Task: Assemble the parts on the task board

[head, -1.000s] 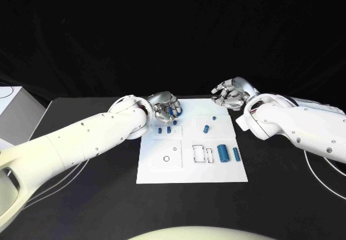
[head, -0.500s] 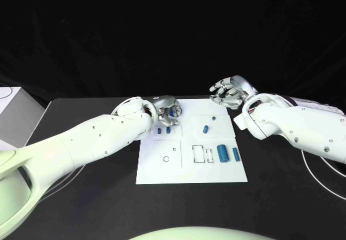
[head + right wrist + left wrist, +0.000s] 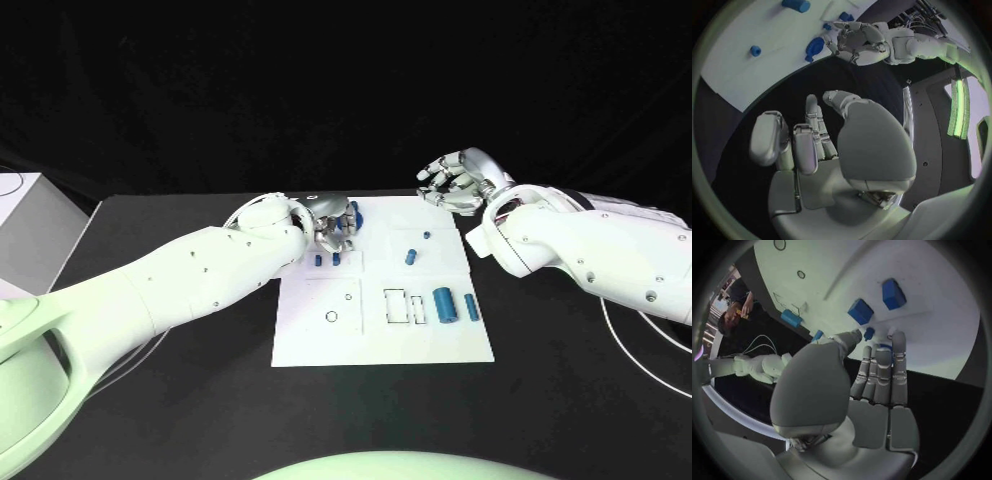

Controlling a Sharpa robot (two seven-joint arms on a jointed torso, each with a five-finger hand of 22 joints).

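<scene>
Left hand (image 3: 336,222), fingers part open near a small blue part (image 3: 353,210), hovers upper-centre over the board (image 3: 378,345); right hand (image 3: 457,182), fingers curled empty, stands farther off.

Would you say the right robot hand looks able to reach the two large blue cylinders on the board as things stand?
Probably yes: the right robot hand is raised beyond the task board, and nothing covers the blue cylinders.

One white task board (image 3: 378,335) lies on a black surface (image 3: 188,400), carrying at least seven blue parts (image 3: 444,303). Two white arms (image 3: 173,285) reach in, each ending in a silver robot hand (image 3: 335,222).
</scene>
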